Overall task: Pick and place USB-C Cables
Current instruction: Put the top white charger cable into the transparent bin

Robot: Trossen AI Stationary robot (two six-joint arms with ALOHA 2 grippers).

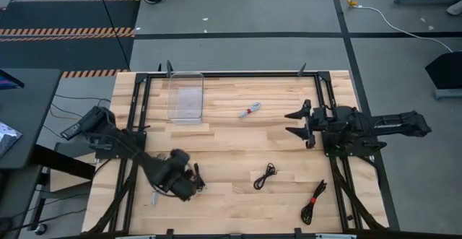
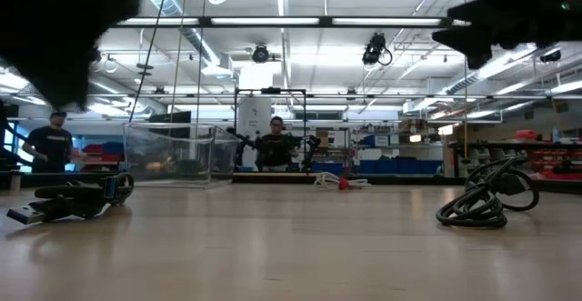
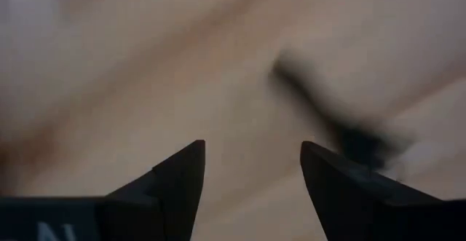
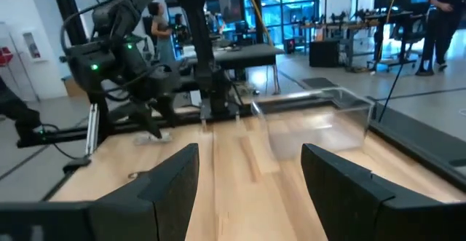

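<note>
Overhead, the left gripper (image 1: 189,187) hovers at about seven o'clock over the wooden table (image 1: 231,152), a little above the boards. Its wrist camera shows the two dark fingers (image 3: 178,183) spread apart with only blurred wood between them; a dark smear lies just beyond one tip, too blurred to name, and they grip nothing. A pale bit (image 1: 154,194) shows beside the arm's wrist, mostly hidden under the arm.

Toward eleven o'clock stands a clear plastic bin (image 1: 185,97), upright near the far edge — nothing visible inside it. Just past twelve, well apart from the bin, lies the silvery-white cable with a red tie (image 1: 250,110).

Near six o'clock, slightly right of centre, a small black cable coil (image 1: 266,176) lies alone on open wood. At about five o'clock a black cable with a red tie (image 1: 314,201) lies stretched along the near right rail of the black frame (image 1: 231,74), its end close to the table's front edge.

At three o'clock the right gripper (image 1: 296,123) hangs above the table, pointing toward the centre, fingers (image 4: 167,179) wide open and empty. Nothing lies between it and the silvery cable. From table height, a black coil (image 2: 486,195) sits at right and a dark bundle (image 2: 73,196) at left — people stand in the room behind.
</note>
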